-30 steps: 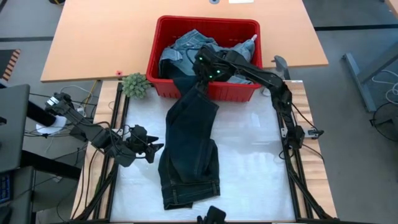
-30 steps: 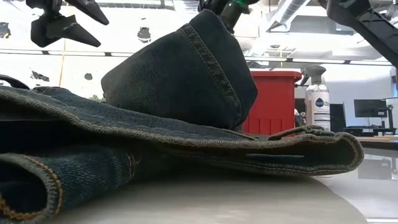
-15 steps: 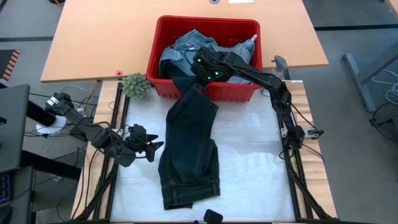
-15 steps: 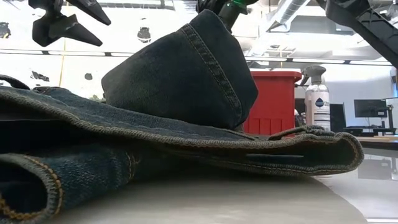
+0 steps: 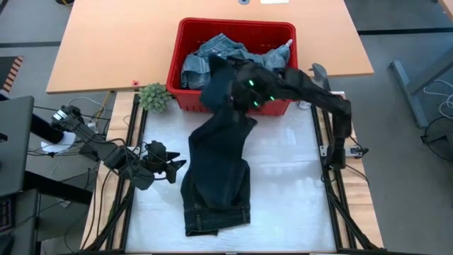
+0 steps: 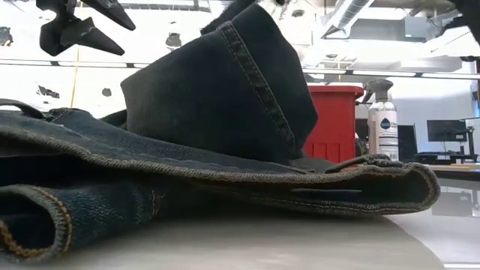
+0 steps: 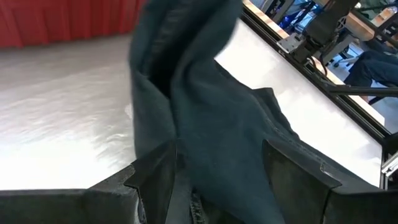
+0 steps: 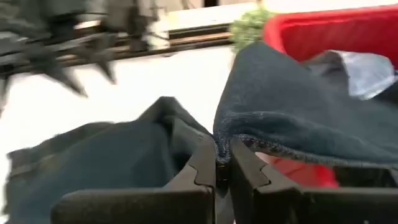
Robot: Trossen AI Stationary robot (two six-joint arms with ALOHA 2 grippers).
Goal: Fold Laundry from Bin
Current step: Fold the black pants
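Observation:
Dark blue jeans [image 5: 216, 177] lie lengthwise on the white table top, waistband near the front edge. One leg [image 6: 217, 90] rises toward the red bin [image 5: 233, 27], where my right gripper [image 5: 239, 99] is shut on it just in front of the bin's near wall. Light blue denim pieces [image 5: 212, 53] lie in the bin. My left gripper [image 5: 177, 168] stands open beside the jeans' left edge. In the left wrist view the jeans [image 7: 217, 124] show past its fingers; I cannot tell whether they touch. My right gripper pinches a fold of the jeans leg [image 8: 219, 142] between its two shut fingers [image 8: 202, 163]. It comes slanting down from the far right. The cloth drapes to both sides of the fingers, and the leg hangs slack down to the part lying on the table.
A small green plant [image 5: 154, 97] stands at the bin's near left corner. A spray bottle [image 6: 384, 120] stands by the bin's right side. Black frame rails [image 5: 329, 184] run along both sides of the white table top, with bare white surface right of the jeans.
My right gripper has risen and come away from the bin toward the table's near edge, taking the jeans leg with it. The leg's upper end is lifted higher and drawn off the bin's front wall. The waistband end has stayed on the table.

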